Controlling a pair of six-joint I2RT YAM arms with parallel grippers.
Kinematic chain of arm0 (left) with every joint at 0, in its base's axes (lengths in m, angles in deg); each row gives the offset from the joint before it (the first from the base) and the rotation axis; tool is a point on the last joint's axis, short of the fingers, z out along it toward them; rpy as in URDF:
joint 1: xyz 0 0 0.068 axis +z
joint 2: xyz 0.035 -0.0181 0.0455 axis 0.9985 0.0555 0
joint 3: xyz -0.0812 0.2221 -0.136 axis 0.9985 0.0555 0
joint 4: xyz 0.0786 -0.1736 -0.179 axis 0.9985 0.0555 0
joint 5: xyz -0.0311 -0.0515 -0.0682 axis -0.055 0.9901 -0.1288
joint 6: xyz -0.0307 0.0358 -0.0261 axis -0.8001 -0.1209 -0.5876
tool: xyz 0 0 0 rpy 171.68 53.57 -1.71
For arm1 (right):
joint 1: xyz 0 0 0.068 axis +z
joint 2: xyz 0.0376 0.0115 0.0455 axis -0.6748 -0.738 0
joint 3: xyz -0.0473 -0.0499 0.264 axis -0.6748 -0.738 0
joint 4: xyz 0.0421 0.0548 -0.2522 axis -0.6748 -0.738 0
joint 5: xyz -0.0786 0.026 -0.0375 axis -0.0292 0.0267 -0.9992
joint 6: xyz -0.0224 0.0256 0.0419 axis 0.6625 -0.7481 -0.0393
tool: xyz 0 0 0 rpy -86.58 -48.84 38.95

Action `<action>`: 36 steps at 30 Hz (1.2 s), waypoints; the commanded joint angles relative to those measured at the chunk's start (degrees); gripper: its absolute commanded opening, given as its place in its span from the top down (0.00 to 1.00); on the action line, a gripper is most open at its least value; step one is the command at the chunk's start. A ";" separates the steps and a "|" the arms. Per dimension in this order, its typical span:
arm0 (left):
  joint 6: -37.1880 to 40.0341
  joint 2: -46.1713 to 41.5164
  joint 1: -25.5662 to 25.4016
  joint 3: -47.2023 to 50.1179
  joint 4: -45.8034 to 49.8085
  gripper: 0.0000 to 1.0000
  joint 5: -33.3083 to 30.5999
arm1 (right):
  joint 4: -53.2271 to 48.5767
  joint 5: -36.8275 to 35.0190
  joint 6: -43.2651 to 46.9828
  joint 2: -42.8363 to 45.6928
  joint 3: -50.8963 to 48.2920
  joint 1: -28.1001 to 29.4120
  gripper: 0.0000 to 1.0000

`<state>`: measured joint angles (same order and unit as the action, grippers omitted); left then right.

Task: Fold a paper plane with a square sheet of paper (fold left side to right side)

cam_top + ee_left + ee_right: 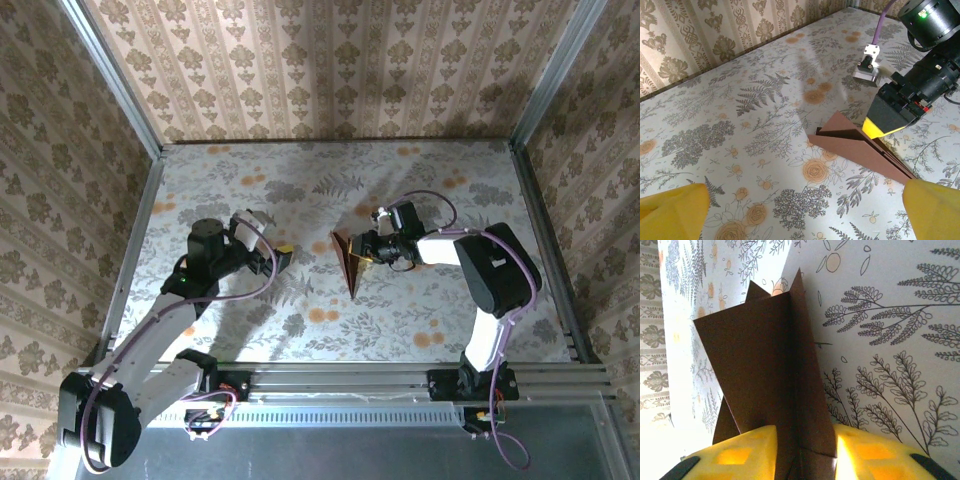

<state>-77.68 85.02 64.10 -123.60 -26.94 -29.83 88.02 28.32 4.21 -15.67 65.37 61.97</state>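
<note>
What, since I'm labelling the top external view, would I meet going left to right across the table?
left claw → paper plane → right claw

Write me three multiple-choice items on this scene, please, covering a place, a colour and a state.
1. Where is the paper plane? A at the far left corner; B near the table's middle, by the right gripper; C under an arm base.
2. Its colour? A white; B blue; C dark reddish-brown.
3. The left gripper is: A open, holding nothing; B shut on the plane; C shut, empty.
Key: B, top view shows it mid-table at that gripper; C, every view shows brown paper; A, its yellow fingers stand far apart.
</note>
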 commanded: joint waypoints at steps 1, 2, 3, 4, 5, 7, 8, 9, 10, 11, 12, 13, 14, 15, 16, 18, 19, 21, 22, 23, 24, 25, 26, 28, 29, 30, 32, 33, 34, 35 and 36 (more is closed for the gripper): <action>0.95 -0.12 0.78 0.27 -1.26 0.00 1.21 | -3.19 -1.99 2.09 2.80 0.53 -0.12 0.61; 0.92 -0.11 0.76 0.21 -1.28 0.00 1.29 | -3.65 -2.32 2.36 3.43 0.46 -0.17 0.60; 0.90 -0.12 0.81 0.23 -1.27 0.00 1.30 | -4.42 -2.79 2.77 4.11 0.47 -0.12 0.58; 0.88 -0.03 0.75 0.21 -1.26 0.00 1.38 | -5.79 -3.47 3.33 4.64 0.68 -0.19 0.57; 0.77 -0.03 0.81 0.21 -1.26 0.00 1.39 | -7.20 -4.29 3.85 5.12 0.88 -0.19 0.56; 0.71 0.05 0.75 0.21 -1.25 0.00 1.47 | -10.64 -5.68 5.62 5.88 1.39 -0.20 0.56; 0.69 0.02 0.75 0.16 -1.21 0.00 1.52 | -11.24 -6.03 5.98 6.18 1.33 -0.28 0.56; 0.68 0.00 0.80 0.21 -1.11 0.00 1.56 | -11.33 -5.80 6.07 6.67 0.92 -0.37 0.56; 0.70 0.05 0.85 0.21 -1.09 0.00 1.57 | -11.14 -5.29 5.99 7.16 0.29 -0.47 0.56; 0.68 0.05 0.86 0.16 -1.11 0.00 1.57 | -10.80 -4.60 5.78 7.64 -0.28 -0.53 0.56; 0.72 -0.02 0.84 0.12 -1.04 0.00 1.57 | -10.14 -3.67 5.57 8.12 -0.91 -0.61 0.56; 0.63 0.06 0.87 0.12 -1.00 0.00 1.57 | -9.20 -2.46 5.34 8.49 -1.35 -0.58 0.57; 0.64 0.06 0.84 0.07 -1.00 0.00 1.57 | -8.55 -1.03 5.22 8.71 -1.71 -0.56 0.57; 0.60 0.19 0.84 0.01 -1.00 0.00 1.65 | -8.16 0.09 5.05 8.87 -1.98 -0.53 0.57; 0.53 0.24 0.89 0.03 -1.05 0.00 1.70 | -8.21 0.76 4.94 8.96 -2.13 -0.53 0.58; 0.52 0.38 0.84 -0.04 -0.91 0.00 1.82 | -8.30 0.81 4.93 9.15 -2.74 -0.62 0.58; 0.55 0.29 0.91 -0.06 -0.87 0.00 1.83 | -8.17 0.58 4.79 9.21 -3.18 -0.65 0.58; 0.55 0.28 0.91 -0.06 -0.81 0.00 1.91 | -7.09 0.93 4.29 9.25 -4.17 -0.99 0.58; 0.58 0.28 0.89 0.02 -0.74 0.00 1.83 | -6.28 1.53 3.92 9.12 -4.69 -1.08 0.59; 0.50 0.25 0.84 0.04 -0.86 0.00 1.84 | -5.83 2.15 3.67 8.86 -4.94 -1.12 0.59; 0.50 0.34 0.84 0.03 -0.89 0.00 1.84 | -5.55 2.67 3.55 8.74 -5.09 -1.13 0.59; 0.42 0.41 0.89 -0.03 -0.75 0.00 1.90 | -5.20 3.32 3.24 8.44 -5.33 -1.15 0.59; 0.42 0.42 0.85 -0.06 -0.89 0.00 1.96 | -4.69 3.68 3.06 8.29 -5.51 -1.10 0.60; 0.39 0.52 0.88 -0.06 -0.75 0.00 1.98 | -3.62 4.43 2.60 8.20 -6.04 -1.09 0.60; 0.33 0.58 0.84 -0.06 -0.73 0.00 2.03 | -3.56 4.58 2.56 8.10 -6.13 -1.09 0.60; 0.34 0.59 0.88 -0.06 -0.78 0.00 2.01 | -3.47 4.79 2.60 8.09 -6.14 -1.08 0.60; 0.35 0.71 0.88 -0.06 -0.73 0.00 2.01 | -3.43 5.05 2.74 7.85 -6.19 -1.02 0.61; 0.36 0.67 0.87 -0.06 -0.80 0.00 2.01 | -3.38 5.12 2.74 7.68 -6.19 -0.99 0.61; 0.35 0.79 0.90 -0.05 -0.76 0.00 2.01 | -3.09 5.37 2.67 7.31 -6.24 -0.90 0.61; 0.32 0.77 0.88 -0.10 -0.64 0.00 2.01 | -2.83 5.52 2.53 7.03 -6.16 -0.72 0.62; 0.32 0.84 0.90 -0.14 -0.59 0.00 2.00 | -2.62 5.48 2.38 6.71 -6.14 -0.61 0.62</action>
<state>-77.68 85.69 64.47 -123.60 -26.89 -29.33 83.88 31.95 7.45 -7.85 59.73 61.07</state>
